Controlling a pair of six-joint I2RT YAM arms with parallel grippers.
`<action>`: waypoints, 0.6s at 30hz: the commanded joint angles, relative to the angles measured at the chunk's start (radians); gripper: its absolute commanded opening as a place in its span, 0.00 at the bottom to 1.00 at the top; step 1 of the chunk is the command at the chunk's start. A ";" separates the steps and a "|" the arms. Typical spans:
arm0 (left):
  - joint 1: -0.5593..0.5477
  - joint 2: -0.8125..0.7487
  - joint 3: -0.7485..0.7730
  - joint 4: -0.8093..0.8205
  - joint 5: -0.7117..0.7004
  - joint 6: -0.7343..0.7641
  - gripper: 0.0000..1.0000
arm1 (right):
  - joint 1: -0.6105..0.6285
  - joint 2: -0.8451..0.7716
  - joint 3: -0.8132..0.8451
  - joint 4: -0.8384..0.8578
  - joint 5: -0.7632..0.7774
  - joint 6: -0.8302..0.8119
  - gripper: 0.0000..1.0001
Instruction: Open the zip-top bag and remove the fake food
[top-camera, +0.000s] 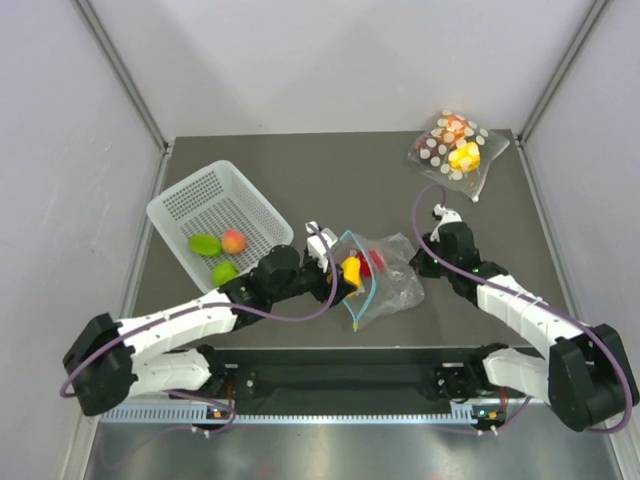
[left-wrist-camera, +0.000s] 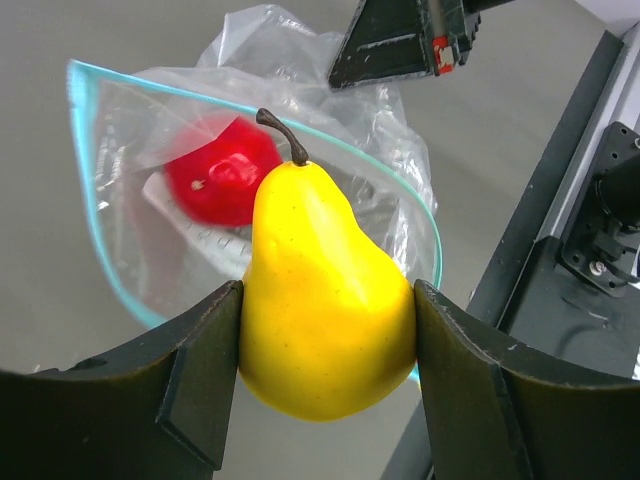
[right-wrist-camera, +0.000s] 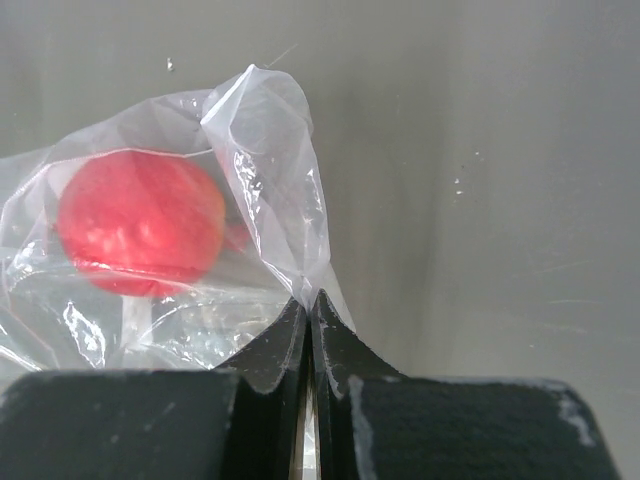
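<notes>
The bag (top-camera: 390, 282) lies mid-table between our arms, its teal mouth gaping toward the left gripper (left-wrist-camera: 327, 345). Our right gripper (right-wrist-camera: 309, 325) is pinched tight on a fold of plastic at the bag's far end. We judge this anchors it so fruit can slide out. The left one is clamped on a yellow pear (left-wrist-camera: 325, 300) at the mouth, apparently to draw it clear. A red fruit (left-wrist-camera: 222, 172) sits inside the bag. The basket (top-camera: 210, 200) on the left holds two green fruits (top-camera: 204, 243) and a peach one (top-camera: 233, 241). A polka-dot bag (top-camera: 455, 148) lies well apart, far right.
</notes>
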 joint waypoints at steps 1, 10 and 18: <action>0.003 -0.120 -0.009 -0.138 -0.054 0.006 0.24 | -0.011 -0.040 0.063 -0.004 0.019 -0.025 0.00; 0.070 -0.407 0.035 -0.435 -0.350 -0.054 0.27 | -0.011 -0.095 0.097 -0.044 0.039 -0.057 0.00; 0.387 -0.397 0.093 -0.465 -0.303 -0.140 0.31 | -0.011 -0.085 0.102 -0.045 0.022 -0.061 0.00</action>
